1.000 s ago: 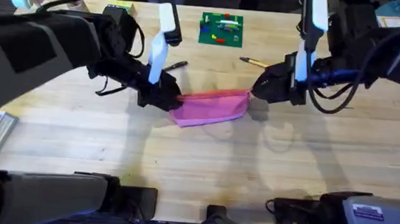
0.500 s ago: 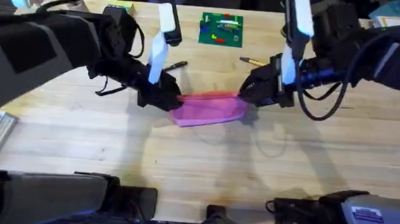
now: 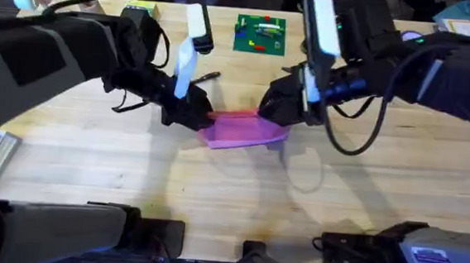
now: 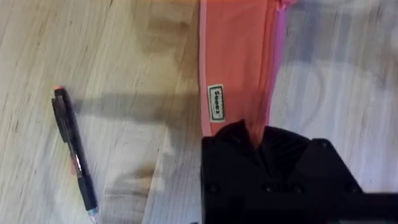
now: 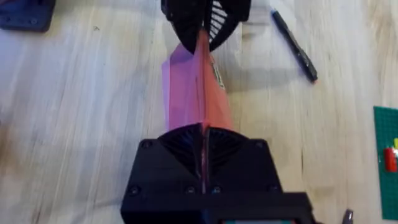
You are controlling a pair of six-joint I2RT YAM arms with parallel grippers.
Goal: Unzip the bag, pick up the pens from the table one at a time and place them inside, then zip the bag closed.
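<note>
- I see the pink soft fabric pouch (image 3: 243, 129) mid-table, its contents hidden.
- My left gripper (image 3: 196, 116) is clamped on one end, my right gripper (image 3: 271, 111) partway along the top edge.
- A slim black pen (image 4: 74, 153) lies beside it on the pale wooden table (image 3: 214, 196).

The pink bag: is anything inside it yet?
Its inside is hidden. The bag is pinched at one end by the left pincer and partway along its top edge by the right pincer. One black pen lies on the table beside it.

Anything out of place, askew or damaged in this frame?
Nothing stands out. The pink bag is pinched at one end by the left gripper and along its top edge by the right gripper. The black pen lies loose on the table behind it, undamaged. Nothing is spilled.
</note>
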